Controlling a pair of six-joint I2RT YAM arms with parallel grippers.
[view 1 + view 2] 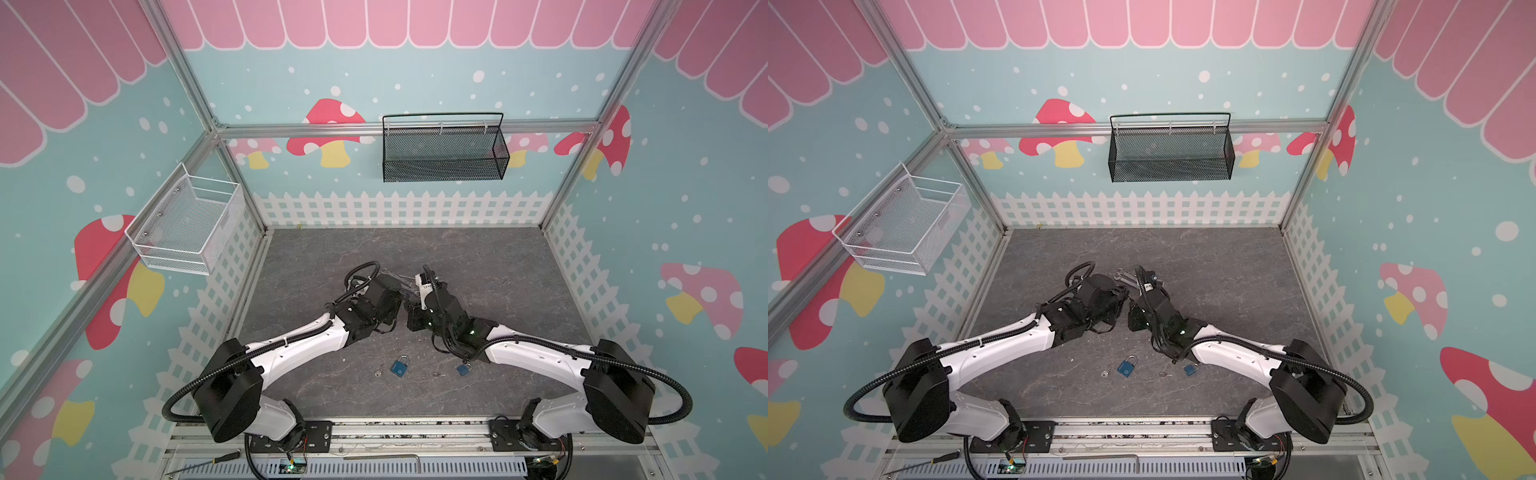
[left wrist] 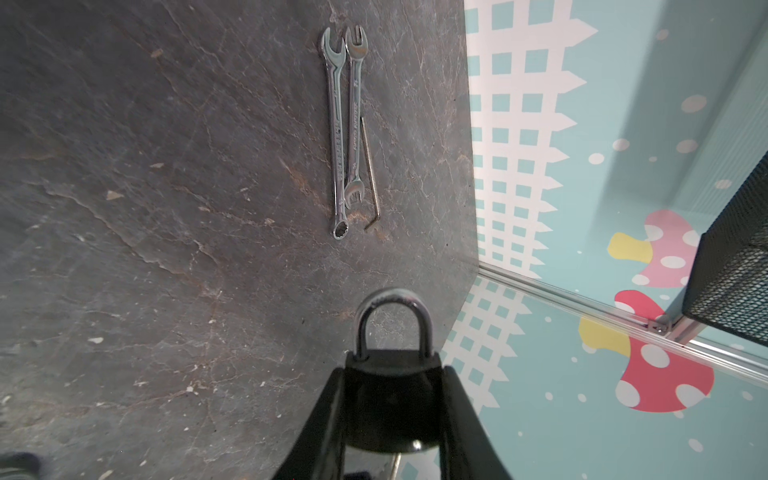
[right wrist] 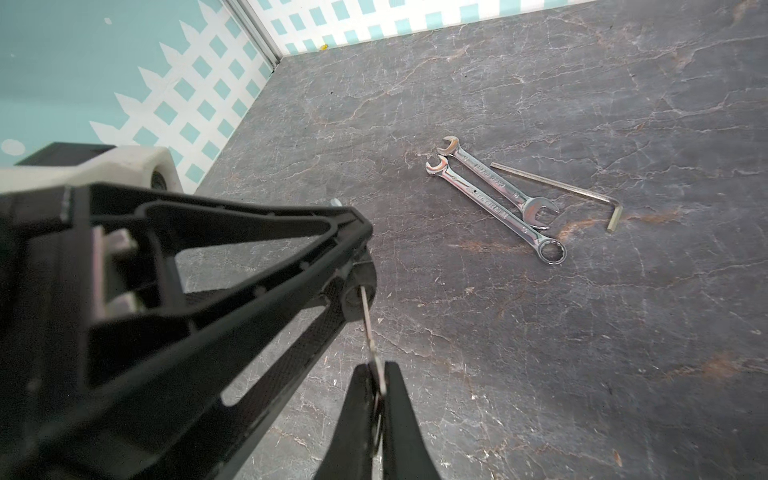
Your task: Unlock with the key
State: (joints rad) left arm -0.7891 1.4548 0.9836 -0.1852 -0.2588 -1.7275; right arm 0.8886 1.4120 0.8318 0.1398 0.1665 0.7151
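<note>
My left gripper (image 2: 394,374) is shut on a black padlock (image 2: 390,399), one finger on each side of its body. The silver shackle (image 2: 392,300) points away from the wrist and sits closed in the body. My right gripper (image 3: 377,368) is shut on a thin silver key (image 3: 368,322). The key's blade reaches up into the underside of the padlock (image 3: 358,291), just below the left fingers (image 3: 291,232). In both top views the two grippers meet above the middle of the table, and the arms hide the padlock and key.
Two wrenches (image 2: 343,133) and a hex key (image 2: 370,174) lie on the grey table just beyond the grippers. Two blue padlocks (image 1: 400,367) (image 1: 464,368) lie near the front. A black basket (image 1: 442,149) and a white basket (image 1: 187,224) hang on the walls.
</note>
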